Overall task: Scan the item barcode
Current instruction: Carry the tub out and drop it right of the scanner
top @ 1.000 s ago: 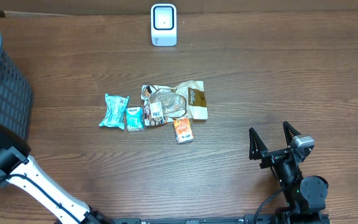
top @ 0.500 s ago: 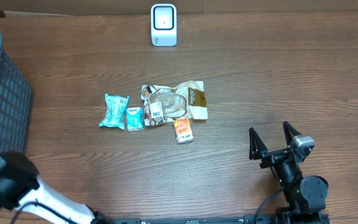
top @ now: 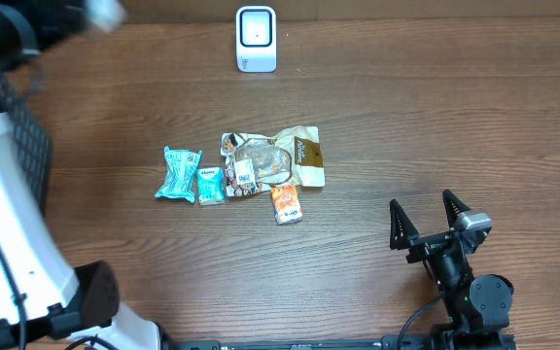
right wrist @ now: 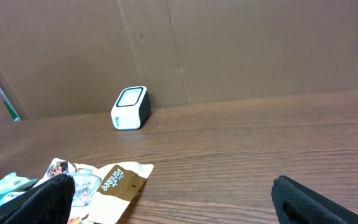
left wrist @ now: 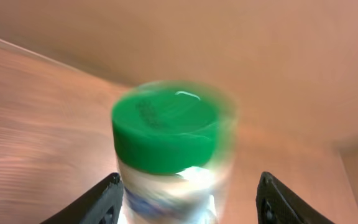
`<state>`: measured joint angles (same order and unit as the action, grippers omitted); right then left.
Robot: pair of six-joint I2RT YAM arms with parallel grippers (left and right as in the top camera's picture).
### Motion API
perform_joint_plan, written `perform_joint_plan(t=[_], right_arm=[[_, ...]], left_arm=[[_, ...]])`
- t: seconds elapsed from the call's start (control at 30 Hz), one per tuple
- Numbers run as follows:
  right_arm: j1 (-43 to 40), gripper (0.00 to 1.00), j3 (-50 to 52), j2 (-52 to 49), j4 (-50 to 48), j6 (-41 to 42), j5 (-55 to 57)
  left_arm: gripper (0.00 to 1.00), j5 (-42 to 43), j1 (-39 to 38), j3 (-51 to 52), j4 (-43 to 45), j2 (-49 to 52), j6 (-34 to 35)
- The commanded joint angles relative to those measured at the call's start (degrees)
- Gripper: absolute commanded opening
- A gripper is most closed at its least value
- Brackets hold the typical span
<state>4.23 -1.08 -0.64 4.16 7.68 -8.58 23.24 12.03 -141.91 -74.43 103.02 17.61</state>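
Observation:
A blurred bottle with a green cap (left wrist: 166,127) stands between my left gripper's (left wrist: 189,178) fingers, and the gripper is shut on it. The overhead view shows that gripper high at the table's far left corner, with a white blur of the bottle (top: 105,10) at its tip. The white barcode scanner (top: 256,39) stands at the back middle of the table and shows as the scanner (right wrist: 130,107) in the right wrist view. My right gripper (top: 421,201) rests open near the front right, nothing between its fingers (right wrist: 51,196).
A dark mesh basket (top: 35,156) stands at the left edge, partly behind my left arm. Several snack packs lie mid-table: a brown and white pouch (top: 290,160), a teal pack (top: 178,173), a small teal pack (top: 211,185), an orange pack (top: 286,203).
My left arm has swung fast from the front left corner up to the far left corner, above the basket. The right arm and the packs have not moved.

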Motion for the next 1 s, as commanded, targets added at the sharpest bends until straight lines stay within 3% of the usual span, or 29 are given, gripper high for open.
perform_joint_plan(t=[0.0, 0.17, 0.37, 0.97], right_arm=[[0.37, 1.00, 0.61, 0.39, -0.17, 0.00, 0.11], [0.37, 1.00, 0.61, 0.39, -0.17, -0.02, 0.11], [0.37, 1.00, 0.61, 0.39, -0.17, -0.02, 0.11], [0.37, 1.00, 0.61, 0.39, -0.17, 0.00, 0.11]], left_arm=[[0.59, -4.09, -9.84, -0.70, -3.45, 4.33, -5.75], [0.61, -5.92, -20.79, -0.70, -7.30, 12.37, -6.62], [0.60, -6.75, -27.93, -0.70, -7.85, 20.15, -7.34], [0.64, -11.26, -35.45, -0.70, -4.59, 22.12, -7.37]])
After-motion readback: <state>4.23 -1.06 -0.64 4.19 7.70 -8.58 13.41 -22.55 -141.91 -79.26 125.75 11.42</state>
